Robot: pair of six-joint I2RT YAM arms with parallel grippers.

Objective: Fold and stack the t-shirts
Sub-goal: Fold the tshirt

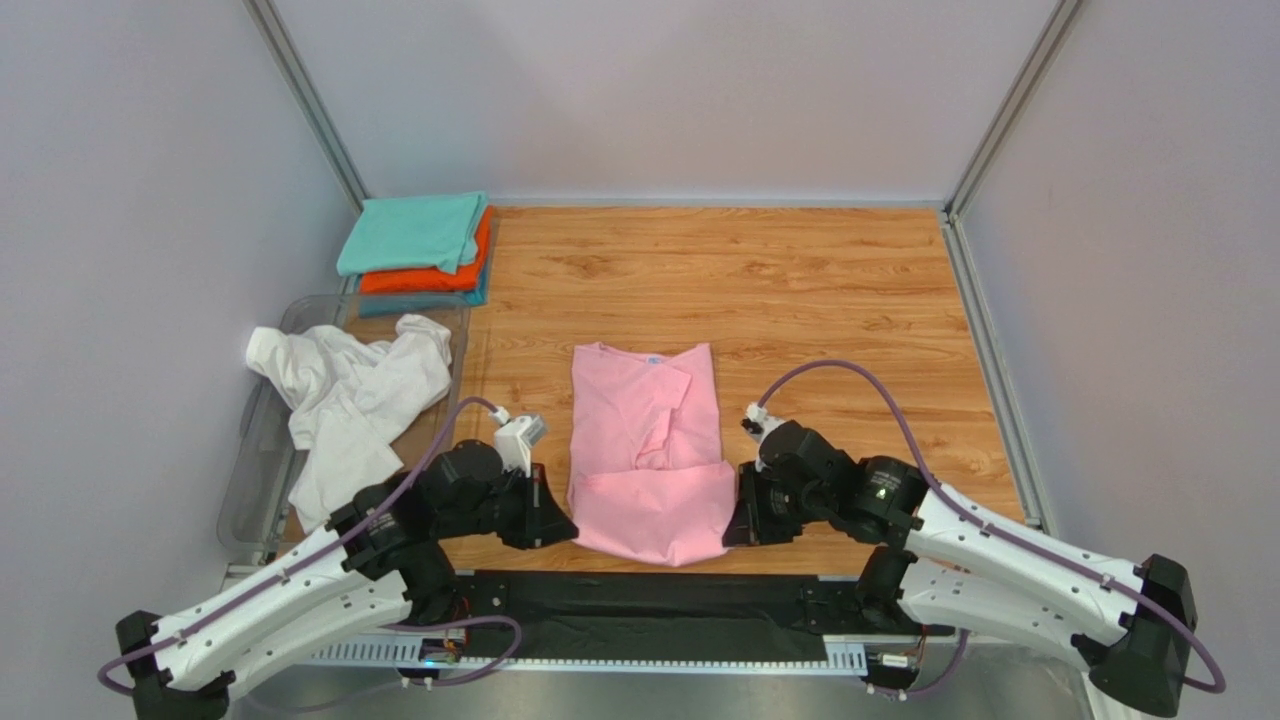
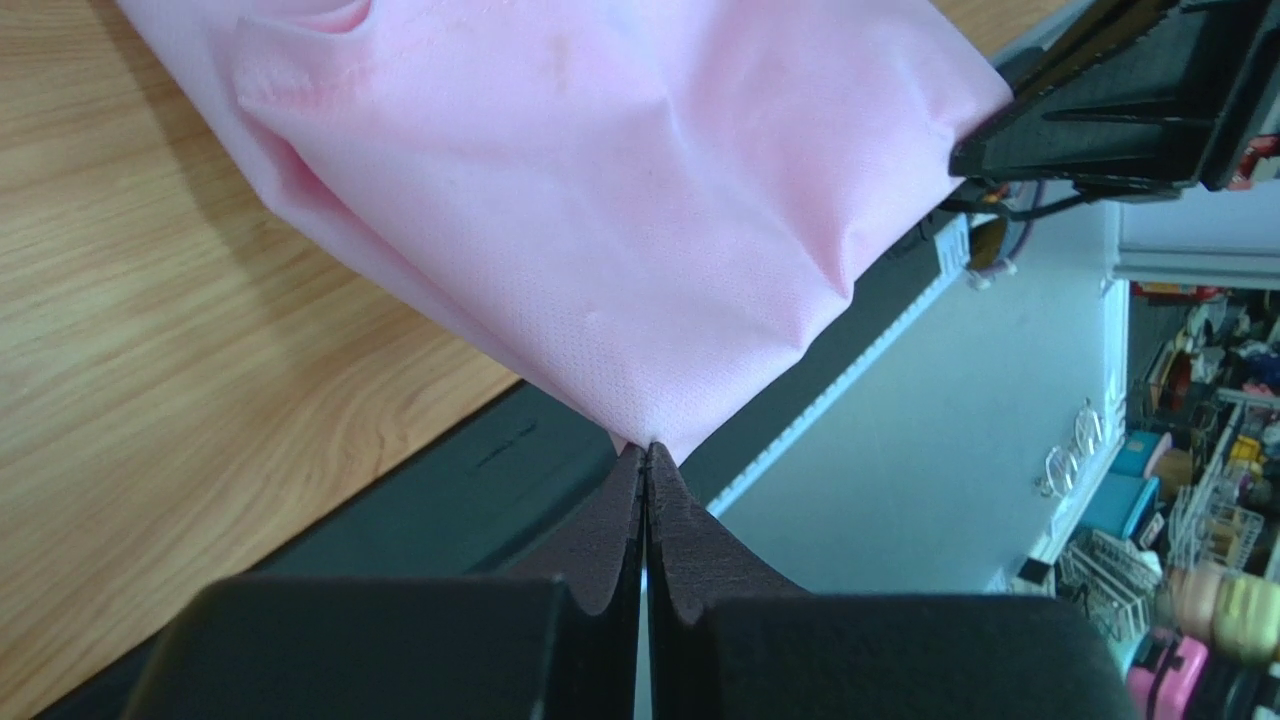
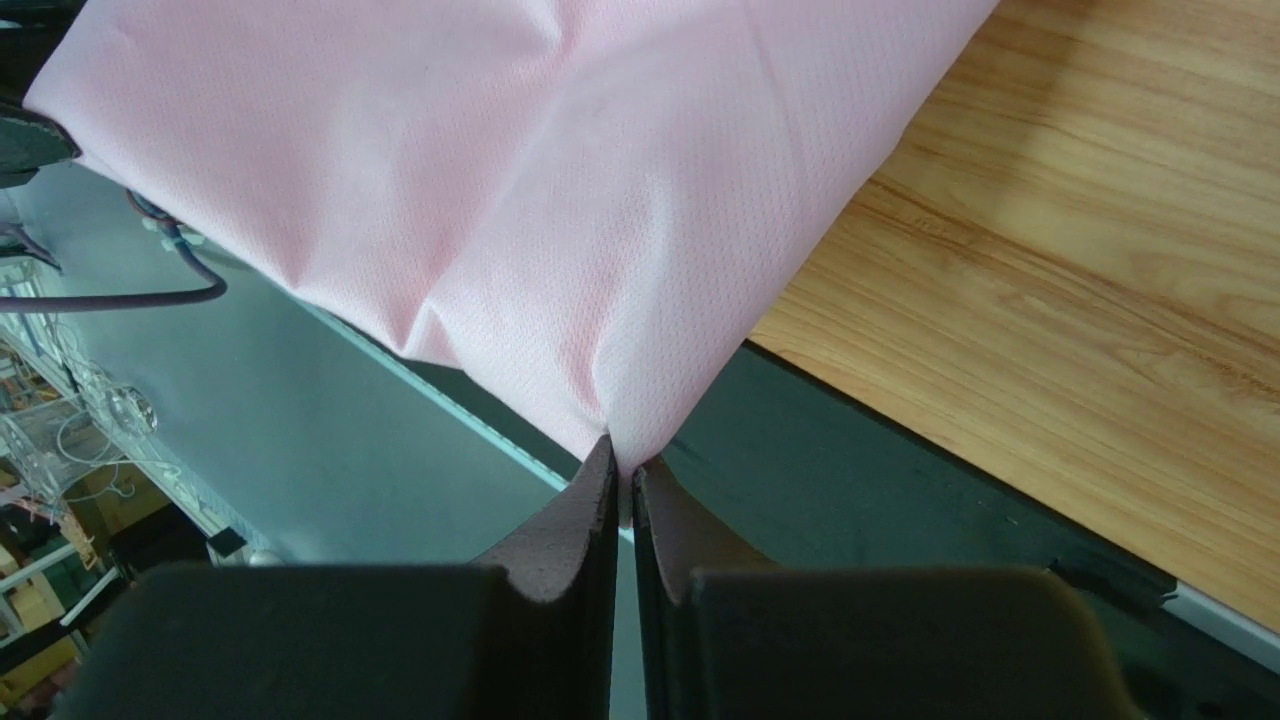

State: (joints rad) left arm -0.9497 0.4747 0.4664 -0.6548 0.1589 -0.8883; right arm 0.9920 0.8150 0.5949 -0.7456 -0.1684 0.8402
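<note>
The light pink t-shirt [image 1: 646, 435] lies on the wooden table, its sides folded in and its near hem lifted and turned up over the body. My left gripper [image 1: 565, 525] is shut on the hem's left corner; in the left wrist view the pink t-shirt [image 2: 631, 195] hangs from the closed left gripper [image 2: 646, 450]. My right gripper [image 1: 733, 522] is shut on the right corner; in the right wrist view the pink t-shirt [image 3: 511, 180] hangs from the right gripper [image 3: 621, 458]. A crumpled white t-shirt [image 1: 353, 393] lies at the left. Teal [image 1: 413, 230], orange [image 1: 436, 278] and blue tees are stacked at the back left.
A clear plastic bin [image 1: 256, 450] holds part of the white t-shirt at the table's left edge. A black strip [image 1: 646, 600] runs along the near table edge between the arm bases. Grey walls close in the table on three sides.
</note>
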